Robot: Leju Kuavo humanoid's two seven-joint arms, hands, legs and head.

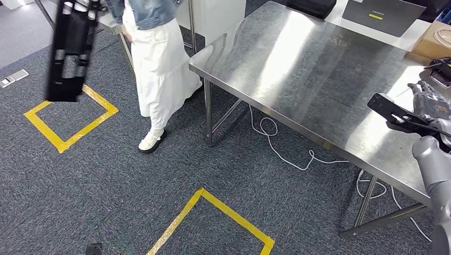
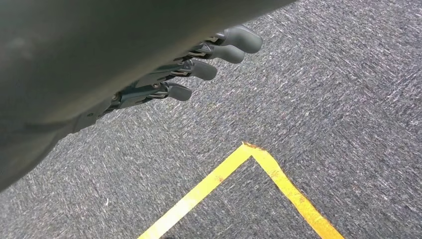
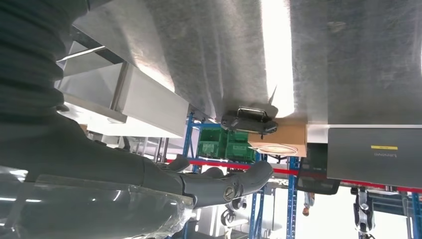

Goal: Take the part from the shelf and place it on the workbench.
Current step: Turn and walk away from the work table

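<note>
The part [image 1: 392, 113] is a flat black bracket with holes. My right hand [image 1: 427, 100] holds it just above the near right side of the steel workbench [image 1: 298, 64]. In the right wrist view the thumb [image 3: 224, 185] lies along a glossy surface [image 3: 89, 211] close under it, and the workbench top [image 3: 214, 55] spreads beyond. My left hand [image 2: 199, 62] hangs over grey carpet with its fingers stretched out and nothing in them.
A person in a white skirt [image 1: 159, 64] stands by the workbench's left corner. A tall black frame [image 1: 70, 48] is at the upper left. Yellow tape squares [image 1: 69, 119] mark the carpet. A grey laptop [image 1: 383, 15] and a cardboard box [image 1: 433, 40] sit at the bench's far end.
</note>
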